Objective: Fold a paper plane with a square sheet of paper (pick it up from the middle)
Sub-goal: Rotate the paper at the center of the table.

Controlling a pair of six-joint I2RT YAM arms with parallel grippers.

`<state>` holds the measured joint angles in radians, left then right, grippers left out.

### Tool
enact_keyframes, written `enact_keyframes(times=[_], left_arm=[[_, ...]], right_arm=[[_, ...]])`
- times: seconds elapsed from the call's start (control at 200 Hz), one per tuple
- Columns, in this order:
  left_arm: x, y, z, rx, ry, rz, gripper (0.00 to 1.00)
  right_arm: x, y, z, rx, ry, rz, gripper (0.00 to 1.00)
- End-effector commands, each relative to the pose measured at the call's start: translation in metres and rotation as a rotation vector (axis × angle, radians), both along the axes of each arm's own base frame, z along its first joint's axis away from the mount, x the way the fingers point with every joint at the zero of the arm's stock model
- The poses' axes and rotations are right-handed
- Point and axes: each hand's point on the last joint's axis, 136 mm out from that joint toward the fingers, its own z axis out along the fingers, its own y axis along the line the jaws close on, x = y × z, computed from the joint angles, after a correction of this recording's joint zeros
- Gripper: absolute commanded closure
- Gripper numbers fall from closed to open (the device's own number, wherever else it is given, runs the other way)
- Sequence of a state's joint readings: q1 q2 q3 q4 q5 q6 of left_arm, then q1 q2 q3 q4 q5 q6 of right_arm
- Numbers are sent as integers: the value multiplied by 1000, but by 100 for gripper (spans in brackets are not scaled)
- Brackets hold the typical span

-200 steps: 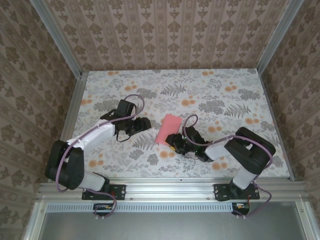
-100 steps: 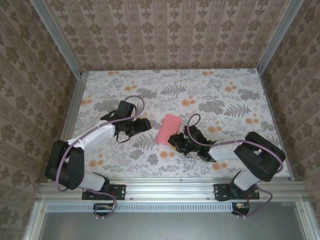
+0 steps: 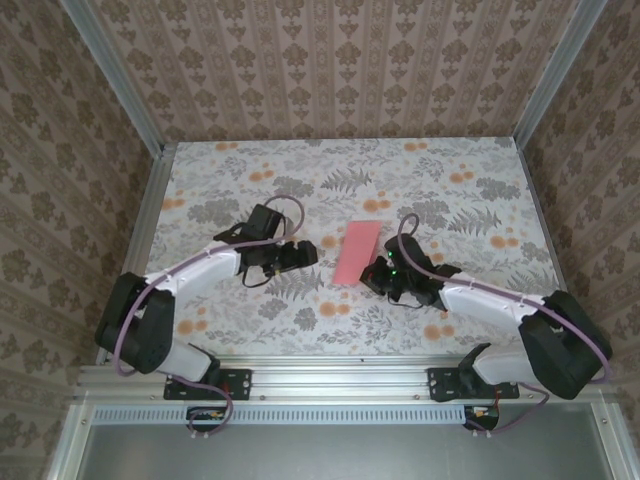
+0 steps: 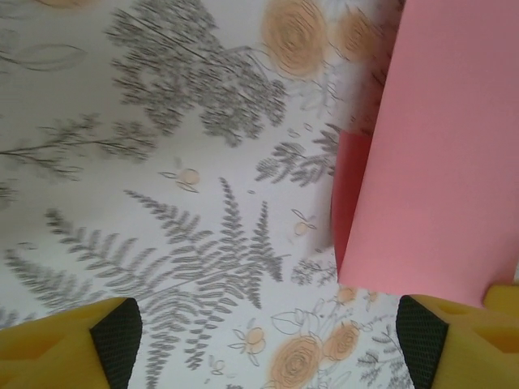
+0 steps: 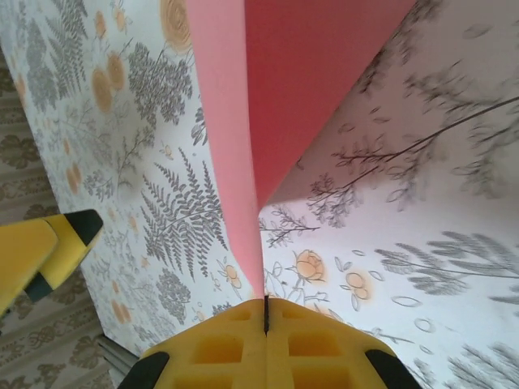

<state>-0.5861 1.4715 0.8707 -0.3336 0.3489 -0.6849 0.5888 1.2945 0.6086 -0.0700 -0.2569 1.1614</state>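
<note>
The pink sheet of paper (image 3: 355,252) is folded along a centre crease into a narrow strip and stands tilted off the tabletop near the middle. My right gripper (image 3: 378,275) is shut on its near end; in the right wrist view the two layers of the paper (image 5: 276,105) run down into the closed yellow jaws of the right gripper (image 5: 265,312). My left gripper (image 3: 305,255) is open just left of the paper, with only flowered table between its fingers (image 4: 113,336). In the left wrist view the paper (image 4: 438,162) hangs at the right, above the left gripper (image 4: 268,332).
The flowered tabletop (image 3: 450,190) is bounded by metal rails and patterned walls. One yellow finger of the left gripper (image 5: 49,251) shows at the lower left of the right wrist view. Free room lies behind and to both sides of the arms.
The right gripper has shut on the paper's near end and carried it right and slightly back. The left gripper has opened wider and followed to the right.
</note>
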Motion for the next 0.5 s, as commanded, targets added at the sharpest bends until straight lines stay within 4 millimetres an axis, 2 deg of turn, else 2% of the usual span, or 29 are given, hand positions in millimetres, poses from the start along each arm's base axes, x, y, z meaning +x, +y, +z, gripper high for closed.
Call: enact_keyframes(times=[0.0, 0.155, 0.3, 0.495], left_arm=[[4, -38, 18, -95, -50, -99, 14], [1, -79, 20, -171, -42, -173, 19], [-1, -111, 18, -187, -42, -227, 31], [0, -127, -8, -169, 16, -230, 56]], right_arm=[[-37, -22, -10, -121, 141, 156, 100], [-44, -24, -7, -135, 170, 267, 100], [-48, -22, -2, -115, 167, 324, 100], [-47, -28, -7, -107, 176, 327, 100]])
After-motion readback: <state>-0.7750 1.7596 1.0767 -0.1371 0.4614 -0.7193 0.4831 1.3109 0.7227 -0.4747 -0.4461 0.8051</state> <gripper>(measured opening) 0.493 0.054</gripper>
